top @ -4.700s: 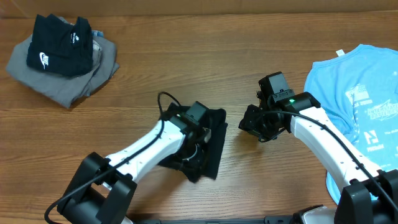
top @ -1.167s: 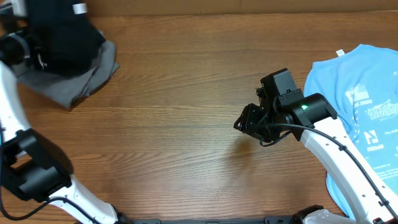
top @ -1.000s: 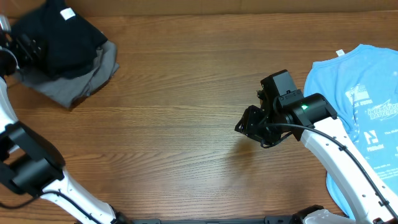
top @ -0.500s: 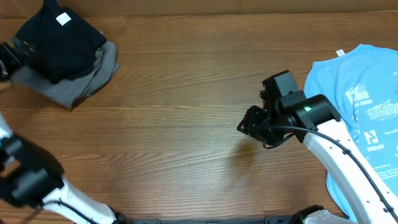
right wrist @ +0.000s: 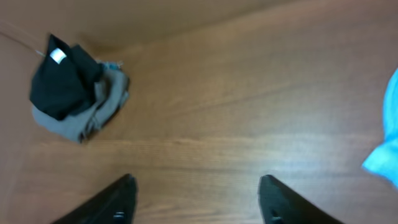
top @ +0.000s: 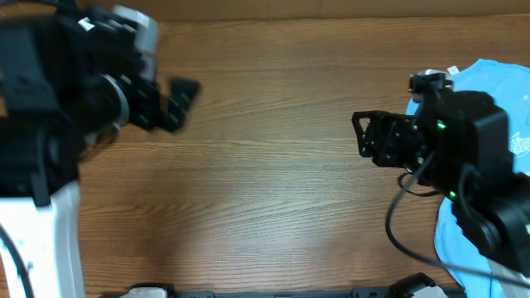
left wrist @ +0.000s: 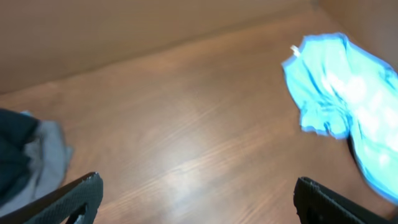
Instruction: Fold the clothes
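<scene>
Right wrist view: large plain black cotton T-shirt (right wrist: 62, 87), bunched up with its small white neck label (right wrist: 57, 56) showing, lay on a crumpled grey garment (right wrist: 99, 109) at the far left of the brown wooden table (right wrist: 236, 124). Overhead, the raised left arm (top: 50, 99) hid that pile. Left gripper (left wrist: 199, 202) stood wide open, nothing between its fingers. Right gripper (right wrist: 196, 202) was parted too and empty, clear of the wood at mid-table. Light blue T-shirt (top: 476, 79) lay spread at the far right, apart from both.
</scene>
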Robot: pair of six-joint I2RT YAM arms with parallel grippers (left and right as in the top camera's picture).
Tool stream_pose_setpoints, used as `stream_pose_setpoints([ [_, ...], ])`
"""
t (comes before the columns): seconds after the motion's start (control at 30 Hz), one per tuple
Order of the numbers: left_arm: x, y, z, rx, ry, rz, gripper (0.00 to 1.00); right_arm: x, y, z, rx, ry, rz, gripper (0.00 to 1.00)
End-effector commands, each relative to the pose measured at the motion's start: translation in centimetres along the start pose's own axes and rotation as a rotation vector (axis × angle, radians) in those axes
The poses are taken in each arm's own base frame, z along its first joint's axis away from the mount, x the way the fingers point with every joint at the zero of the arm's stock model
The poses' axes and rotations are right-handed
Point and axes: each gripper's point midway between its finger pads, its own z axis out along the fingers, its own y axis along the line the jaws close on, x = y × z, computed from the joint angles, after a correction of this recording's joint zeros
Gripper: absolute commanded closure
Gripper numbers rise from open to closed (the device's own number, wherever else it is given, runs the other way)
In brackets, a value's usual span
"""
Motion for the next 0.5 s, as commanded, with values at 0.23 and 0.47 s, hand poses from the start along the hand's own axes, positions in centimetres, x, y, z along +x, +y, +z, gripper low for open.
stream_pose_setpoints([
  [0.23,7.8,-3.2,-2.8,-0.279,0.26,-0.046,0.0,-1.6,0.4,-5.0,-0.03,-0.147,-0.085,0.0],
  [0.47,8.3,-3.3,-2.0,-0.281,0.309,-0.033,0.0,-1.6,0.3,-4.6,-0.025,-0.137,-0.085,0.0],
])
